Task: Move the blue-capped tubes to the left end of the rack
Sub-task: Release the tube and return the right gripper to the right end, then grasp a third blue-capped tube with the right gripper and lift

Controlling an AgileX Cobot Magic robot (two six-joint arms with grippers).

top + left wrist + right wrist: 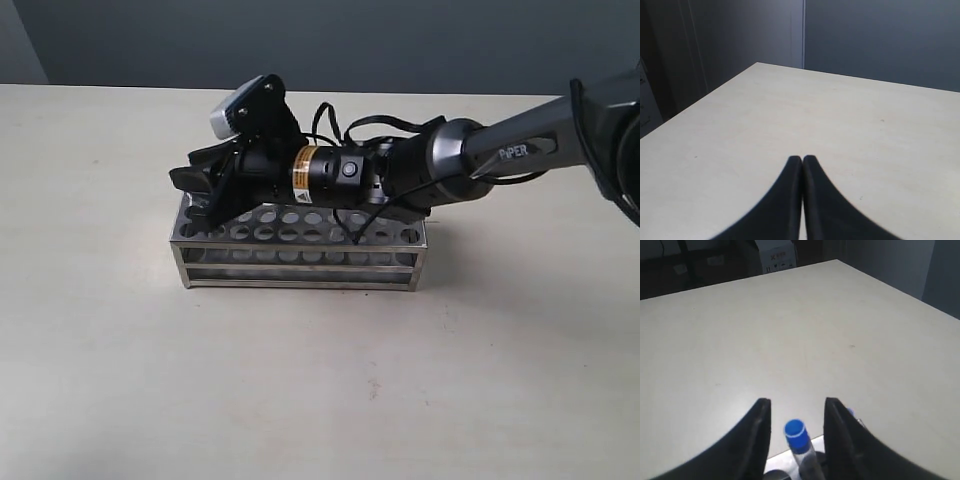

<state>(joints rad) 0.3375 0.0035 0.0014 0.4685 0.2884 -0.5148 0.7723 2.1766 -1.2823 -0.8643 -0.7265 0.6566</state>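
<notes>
Exterior view: the right gripper [205, 190] hangs over the left end of the rack [300, 262], left of centre.

Left wrist view: the left gripper [802, 162] sits at bottom centre, tips pressed together, over the bare table [840, 115].

Right wrist view: at bottom centre, the fingers [757, 440] stand spread around a blue-capped tube [795, 432] without touching it. A skewed lift could clip the cap and tip the tube.

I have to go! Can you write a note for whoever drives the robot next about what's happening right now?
Right gripper: open, jaws on either side of one blue-capped tube, not touching its cap, over the left end of the rack.
Left gripper: shut, empty, over the table.
Done: nothing yet; that tube is still to be picked up at the left end.
Left: the arm hides the other tubes, so check them first.
</notes>
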